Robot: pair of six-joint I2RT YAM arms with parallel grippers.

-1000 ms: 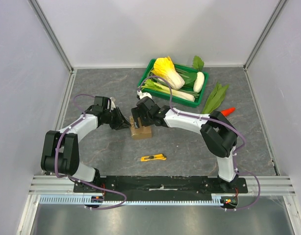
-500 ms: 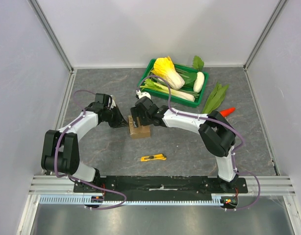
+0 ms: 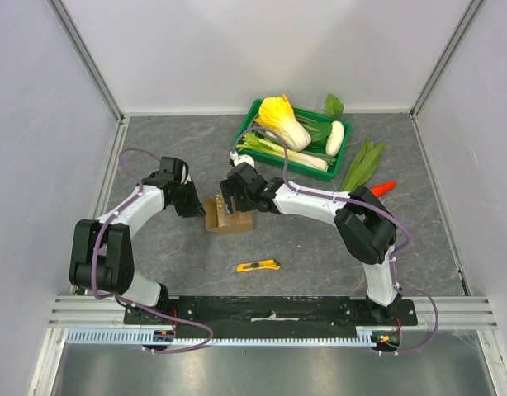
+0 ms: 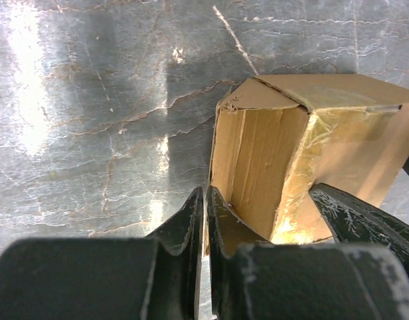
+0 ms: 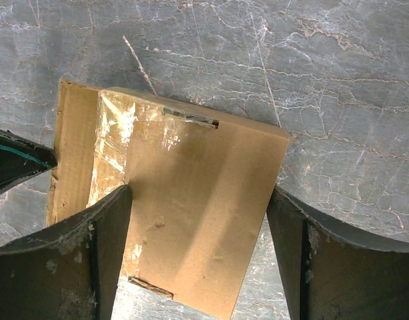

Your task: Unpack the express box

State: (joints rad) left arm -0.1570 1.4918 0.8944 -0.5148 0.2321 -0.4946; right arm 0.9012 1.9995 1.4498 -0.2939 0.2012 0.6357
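The express box (image 3: 235, 219) is a small brown cardboard box lying mid-table. Its left flap (image 3: 212, 213) is folded outward. My left gripper (image 3: 201, 208) sits just left of the box, shut on that flap. In the left wrist view the flap's thin edge runs between the pinched fingers of the left gripper (image 4: 204, 200), and the taped box (image 4: 351, 127) lies beyond. My right gripper (image 3: 234, 200) comes in from the far right side. Seen from the right wrist, the right gripper (image 5: 199, 192) stands wide, with one finger over the box's taped top and the other at its right side.
A green crate (image 3: 246, 125) of vegetables stands at the back, right of centre. Loose green leaves (image 3: 362, 163) and a small orange piece (image 3: 384, 187) lie to its right. A yellow utility knife (image 3: 258, 266) lies near the front. White walls enclose the table.
My left gripper has closed on the flap and drawn back to the left. The flap has swung open leftward, and the box has hardly moved under the right gripper.
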